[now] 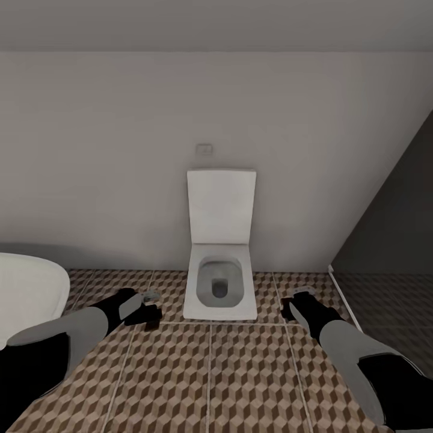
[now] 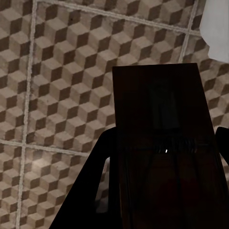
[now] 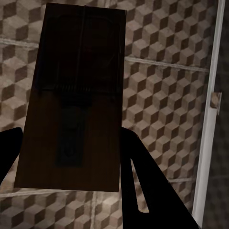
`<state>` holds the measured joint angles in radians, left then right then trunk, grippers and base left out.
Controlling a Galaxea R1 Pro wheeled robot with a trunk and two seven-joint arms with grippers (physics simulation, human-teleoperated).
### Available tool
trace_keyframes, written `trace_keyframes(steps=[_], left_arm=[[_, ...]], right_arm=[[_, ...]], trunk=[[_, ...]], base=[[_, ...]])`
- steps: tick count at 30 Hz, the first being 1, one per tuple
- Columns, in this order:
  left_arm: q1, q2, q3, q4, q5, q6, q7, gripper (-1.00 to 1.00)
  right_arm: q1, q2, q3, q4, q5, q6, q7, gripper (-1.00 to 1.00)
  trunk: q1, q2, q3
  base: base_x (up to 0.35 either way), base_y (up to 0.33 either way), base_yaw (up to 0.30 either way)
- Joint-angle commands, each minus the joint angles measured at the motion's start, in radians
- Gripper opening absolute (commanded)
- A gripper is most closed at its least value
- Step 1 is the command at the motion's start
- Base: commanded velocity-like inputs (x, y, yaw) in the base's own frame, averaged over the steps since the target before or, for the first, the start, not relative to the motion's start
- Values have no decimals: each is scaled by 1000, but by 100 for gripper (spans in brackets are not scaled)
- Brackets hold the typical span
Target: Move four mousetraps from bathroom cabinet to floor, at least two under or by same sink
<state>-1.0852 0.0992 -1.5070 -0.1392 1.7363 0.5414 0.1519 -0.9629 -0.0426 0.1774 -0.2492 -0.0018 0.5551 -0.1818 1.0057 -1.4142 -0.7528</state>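
Brown trap, left: mousetrap (image 2: 160, 143) clamped in my left jaws (image 2: 162, 191), long axis along fingers.
Right: second mousetrap (image 3: 74, 95) gripped likewise by right jaws (image 3: 71, 157).
Below: bathroom floor (image 1: 210, 373) under both.
Ahead: toilet (image 1: 220, 282); sink partly seen at left.

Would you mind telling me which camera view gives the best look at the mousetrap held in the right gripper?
The right wrist view: the mousetrap appears large there, its dark-brown board and metal spring parts visible between the gripper's dark fingers. In the head view, the right gripper is small, and the trap cannot be made out. The left wrist view shows a different trap.
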Motion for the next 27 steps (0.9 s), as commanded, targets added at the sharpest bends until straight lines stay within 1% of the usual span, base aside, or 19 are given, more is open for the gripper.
trace_keyframes(steps=[1, 6, 9, 27], left_arm=[[-1, 1, -4, -4, 9, 2, 9, -100], [-1, -2, -3, -5, 9, 0, 9, -100], [-1, -4, -3, -5, 9, 0, 8, -100], [-1, -6, -6, -5, 5, -7, 11, -100]], right_arm=[[0, 0, 5, -2, -3, 6, 4, -100], [0, 0, 8, -1, -2, 6, 85, -100], [0, -1, 11, 0, -1, 6, 103, -100], [0, -4, 10, 5, -4, 8, 110, -100]], trunk=[[4, -8, -4], [23, -43, -20], [35, -64, -29], [104, -190, -86]], base=[[0, 0, 0], [0, 0, 0], [0, 0, 0], [0, 0, 0]])
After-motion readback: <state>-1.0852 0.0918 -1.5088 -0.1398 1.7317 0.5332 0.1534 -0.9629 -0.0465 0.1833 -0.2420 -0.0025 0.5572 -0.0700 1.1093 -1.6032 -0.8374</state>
